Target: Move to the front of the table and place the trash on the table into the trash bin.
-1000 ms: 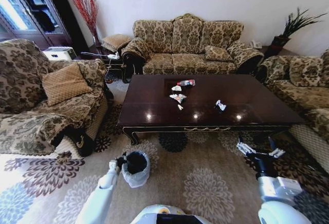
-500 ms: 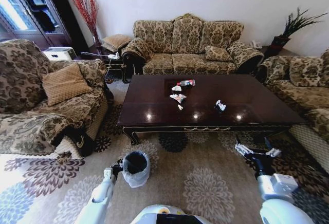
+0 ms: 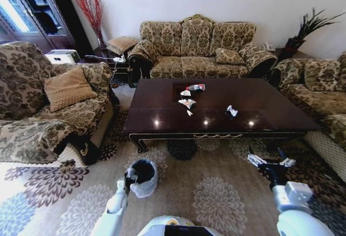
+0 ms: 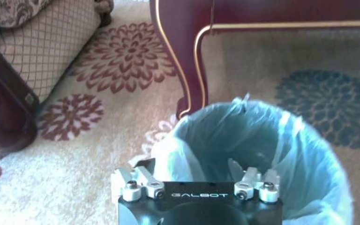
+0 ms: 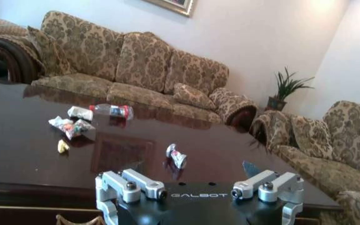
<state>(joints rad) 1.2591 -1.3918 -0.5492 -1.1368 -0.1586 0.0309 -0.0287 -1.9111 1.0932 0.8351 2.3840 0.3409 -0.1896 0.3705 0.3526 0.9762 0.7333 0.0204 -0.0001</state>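
The table (image 3: 270, 103) stands ahead with its dark glossy top. Trash lies on it: a clear bottle with a red label (image 3: 195, 87) (image 5: 111, 110), a white scrap (image 3: 185, 93), a colourful wrapper (image 3: 187, 103) (image 5: 71, 126), a tiny yellowish bit (image 3: 190, 112) and another wrapper (image 3: 232, 111) (image 5: 176, 155). The trash bin (image 3: 144, 177) (image 4: 255, 145), bag-lined, sits on the carpet near the table's front left leg (image 4: 189, 70). My left gripper (image 3: 128, 181) (image 4: 196, 182) hangs open at the bin's near rim. My right gripper (image 3: 272, 162) (image 5: 198, 186) is open, low before the table's front right edge.
A three-seat sofa (image 3: 197, 46) runs behind the table, an armchair (image 3: 48, 111) stands to the left and another sofa (image 3: 324, 90) to the right. A side table (image 3: 116, 60) sits at the back left. Patterned carpet (image 3: 216, 192) lies between me and the table.
My left forearm has swung to the right, bringing its gripper closer to the bin's rim. The right gripper shifted only slightly. Table and trash have not moved.
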